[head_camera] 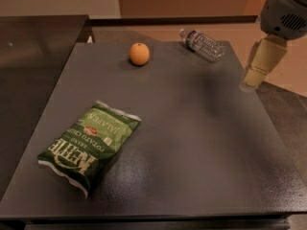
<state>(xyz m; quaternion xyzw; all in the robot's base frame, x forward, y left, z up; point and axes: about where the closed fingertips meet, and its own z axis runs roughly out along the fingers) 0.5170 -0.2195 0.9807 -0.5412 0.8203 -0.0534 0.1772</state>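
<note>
My gripper (250, 82) hangs over the right edge of the dark grey table (192, 143), below the grey arm housing (285, 8) in the top right corner. Nearest to it is a clear plastic water bottle (202, 45) lying on its side at the table's far right, a short way to the gripper's left and farther back. An orange (139, 54) sits at the far middle of the table. A green bag of Kettle jalapeño chips (88, 145) lies flat at the front left. The gripper holds and touches nothing.
A dark counter (33, 56) adjoins the table on the left. A tan floor (230, 30) and a brown wall lie behind the table. A darker floor strip (288, 114) runs along the table's right side.
</note>
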